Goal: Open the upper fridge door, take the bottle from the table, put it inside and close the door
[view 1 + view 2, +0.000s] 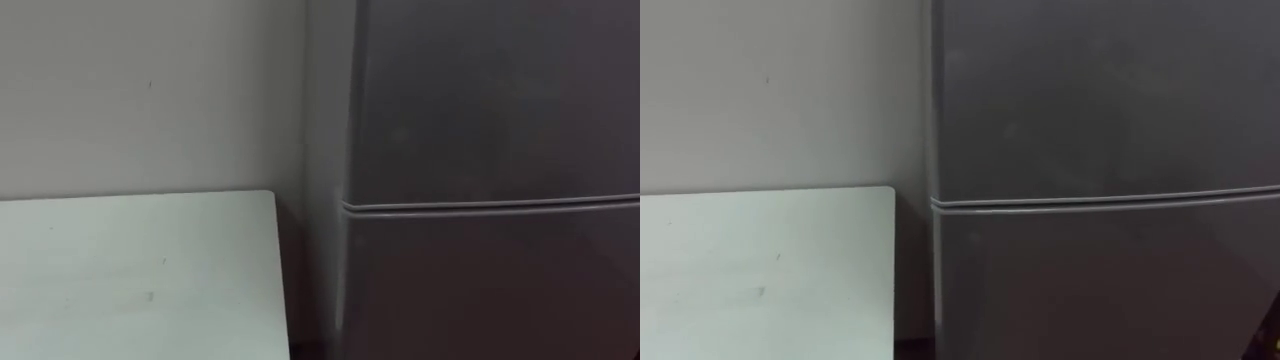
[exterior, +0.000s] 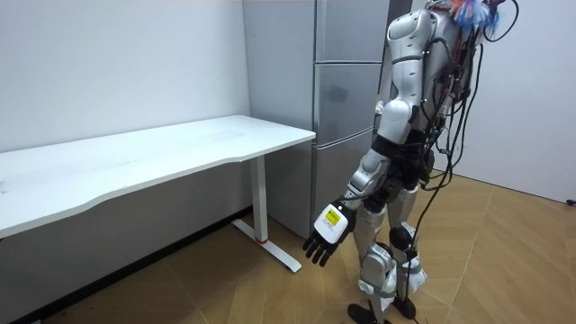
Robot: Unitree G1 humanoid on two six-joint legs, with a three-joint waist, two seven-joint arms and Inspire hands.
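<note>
While the upper fridge door [image 1: 490, 100] is shut, the left hand [image 2: 326, 236] hangs low, fingers loose and empty; cannot tell where the bottle is. Best: secure the bottle first, then open the door fully.

White table [image 2: 162, 151] on white legs stands on the herringbone wood floor [image 2: 508, 261], along the wall, its end just beside the grey fridge [image 2: 345, 99].
</note>
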